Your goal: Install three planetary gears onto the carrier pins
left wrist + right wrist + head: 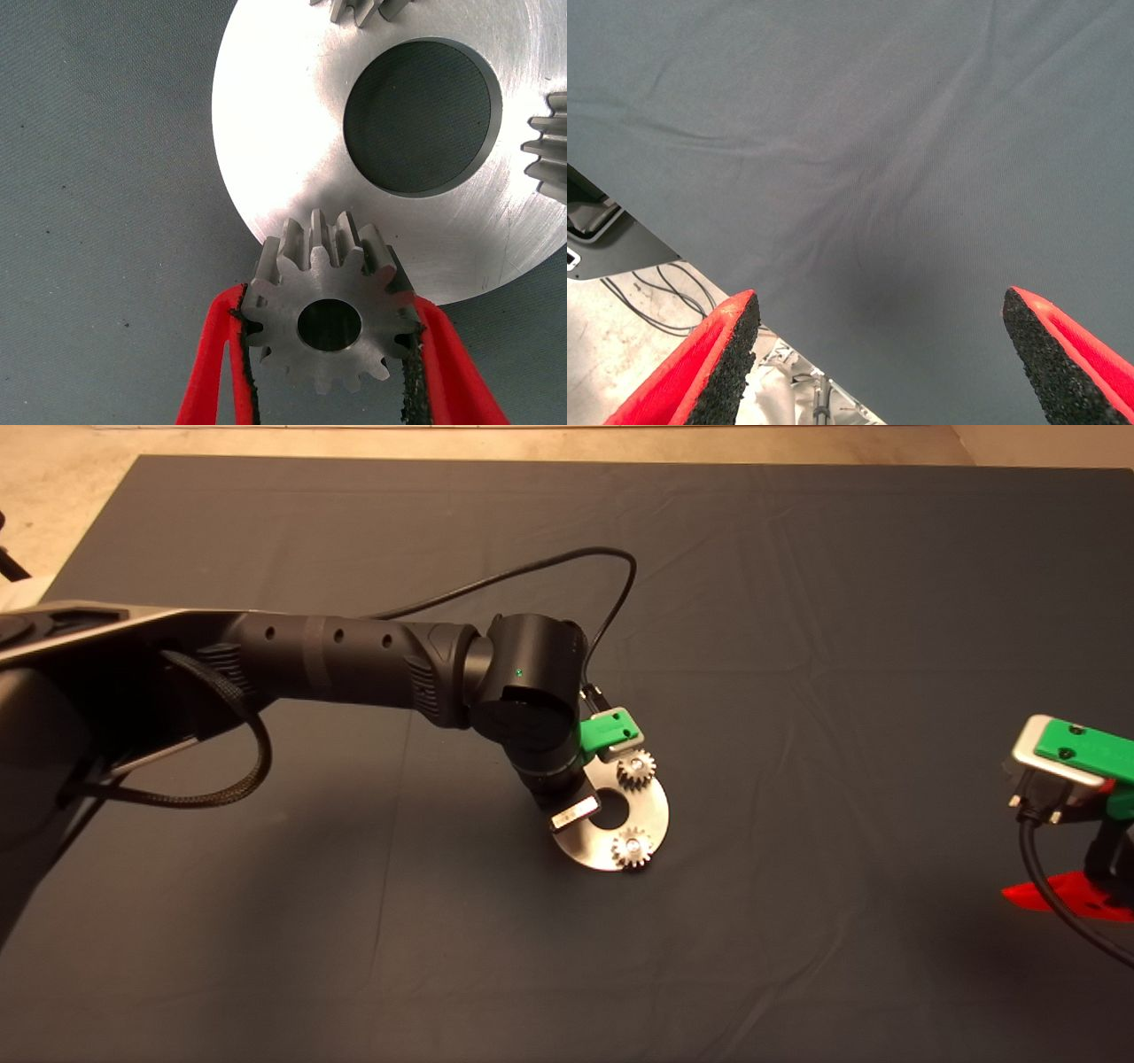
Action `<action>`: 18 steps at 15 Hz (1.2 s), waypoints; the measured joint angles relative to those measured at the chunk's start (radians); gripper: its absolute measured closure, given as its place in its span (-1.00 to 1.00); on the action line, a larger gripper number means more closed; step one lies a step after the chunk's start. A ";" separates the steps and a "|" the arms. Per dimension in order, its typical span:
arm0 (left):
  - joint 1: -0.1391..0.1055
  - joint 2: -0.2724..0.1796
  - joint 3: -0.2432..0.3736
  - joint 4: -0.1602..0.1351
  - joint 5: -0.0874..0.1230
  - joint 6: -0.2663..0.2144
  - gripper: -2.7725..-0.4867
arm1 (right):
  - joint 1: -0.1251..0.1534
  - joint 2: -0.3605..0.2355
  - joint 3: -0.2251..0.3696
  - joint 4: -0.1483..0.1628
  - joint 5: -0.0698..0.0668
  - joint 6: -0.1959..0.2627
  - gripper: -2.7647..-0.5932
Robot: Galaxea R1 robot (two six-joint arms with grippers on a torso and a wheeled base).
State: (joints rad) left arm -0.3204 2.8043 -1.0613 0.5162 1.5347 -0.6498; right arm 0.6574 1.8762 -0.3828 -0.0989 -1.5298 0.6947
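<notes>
Gear clamped in left end effector, overlapping the disc edge.

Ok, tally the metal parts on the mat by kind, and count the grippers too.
Planetary gears: 3, two on the disc, one held in the left gripper
Carrier disc: 1
Grippers: 2, left gripper, right gripper
Total: 6

Two gears on disc, third gripped.
</notes>
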 joint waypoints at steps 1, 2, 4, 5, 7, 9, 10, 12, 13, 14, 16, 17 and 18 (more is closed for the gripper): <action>0.000 0.000 -0.001 0.000 -0.001 0.000 0.86 | 0.000 0.000 0.000 0.000 0.000 -0.002 -0.32; 0.001 0.000 -0.002 0.000 -0.001 0.000 0.86 | 0.000 0.000 0.000 0.000 0.000 -0.003 -0.32; 0.002 0.000 -0.005 -0.001 -0.002 0.000 0.86 | 0.000 0.000 -0.001 0.000 0.000 -0.006 -0.32; 0.002 0.000 -0.005 -0.001 -0.003 0.000 0.86 | 0.000 0.000 -0.001 0.000 0.000 -0.007 -0.32; 0.002 0.000 -0.005 -0.001 -0.003 0.000 0.86 | 0.000 0.000 -0.001 0.000 0.000 -0.009 -0.32; 0.002 0.000 -0.005 -0.001 -0.003 0.001 0.86 | 0.000 0.000 -0.002 0.000 0.000 -0.010 -0.32; 0.002 0.000 -0.005 -0.001 -0.003 0.001 0.86 | 0.000 0.001 -0.004 0.000 0.000 -0.011 -0.32; 0.002 0.000 -0.005 -0.001 -0.003 0.001 0.79 | 0.000 0.002 -0.005 0.000 0.001 -0.014 -0.32; 0.002 0.000 -0.005 -0.002 -0.003 0.001 0.74 | 0.000 0.002 -0.006 0.000 0.000 -0.014 -0.32; 0.002 0.000 -0.005 -0.003 -0.004 0.001 0.70 | 0.000 0.002 -0.006 0.000 0.000 -0.014 -0.32; 0.002 0.000 -0.005 -0.004 -0.004 0.001 0.64 | 0.000 0.002 -0.006 0.000 0.000 -0.014 -0.32; 0.002 0.000 -0.005 -0.005 -0.004 0.001 0.62 | 0.000 0.002 -0.006 0.000 0.000 -0.014 -0.32; 0.001 0.000 -0.005 -0.010 -0.004 0.001 0.55 | 0.000 0.002 -0.006 0.000 0.000 -0.014 -0.32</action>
State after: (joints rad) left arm -0.3189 2.8043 -1.0660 0.5063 1.5302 -0.6489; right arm 0.6574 1.8781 -0.3891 -0.0990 -1.5294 0.6802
